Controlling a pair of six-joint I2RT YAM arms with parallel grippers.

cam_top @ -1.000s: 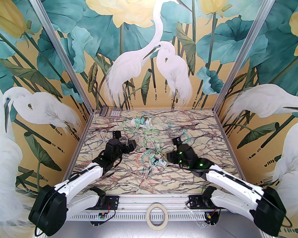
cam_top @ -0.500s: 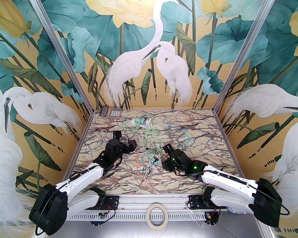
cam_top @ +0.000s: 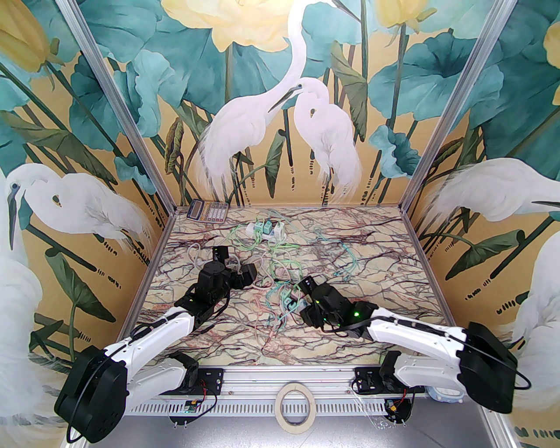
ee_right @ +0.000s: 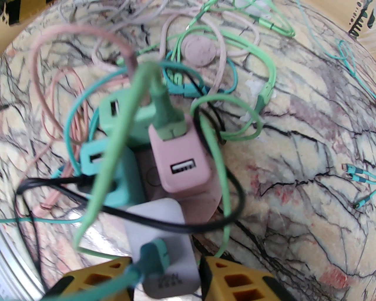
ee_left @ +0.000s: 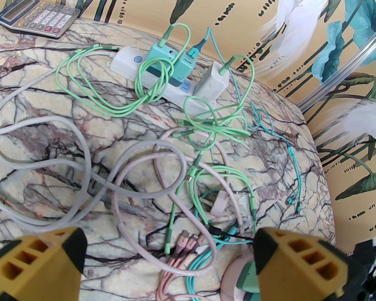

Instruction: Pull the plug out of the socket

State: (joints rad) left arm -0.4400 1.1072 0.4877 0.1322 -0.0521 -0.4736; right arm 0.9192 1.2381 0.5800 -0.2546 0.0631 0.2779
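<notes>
Landmark: the pink strip (ee_right: 205,205) lies on the table (cam_top: 385,262) in a tangle of cables, a little nearer the arms than mid-table.
White plug (ee_right: 164,217): it stands at the strip's end closest to the right arm, just beside the pink plug (whether its prongs sit in the strip is hidden under its body).
Right gripper (ee_right: 166,264) (cam_top: 306,299): it is low at that same end of the strip, clamped on the white plug. One yellow finger (ee_right: 235,282) lies against each side.
Teal cable (ee_right: 155,258): it enters the white plug's outer face and crosses in front of the other finger.
Black cable (ee_right: 176,226): it is draped across the white plug, on the strip side of the fingers.
Pink plug (ee_right: 179,158): it stands upright on the strip, next along from the white plug. A green cable (ee_right: 164,111) is in one port and the second port is bare.
Teal plug (ee_right: 117,179) and green plug (ee_right: 126,120): both sit on the strip alongside the pink plug.
Left gripper (cam_top: 236,264) (ee_left: 167,264): it is left of the strip and well apart from it. The jaws are spread wide with nothing between them, above loose cables.
White strip (cam_top: 262,229) (ee_left: 126,63): it lies well beyond the pink strip, toward the back wall, with plugs on it.
Calculator (cam_top: 208,211) (ee_left: 38,16): it sits farther from the pink strip still, in the back-left corner.
</notes>
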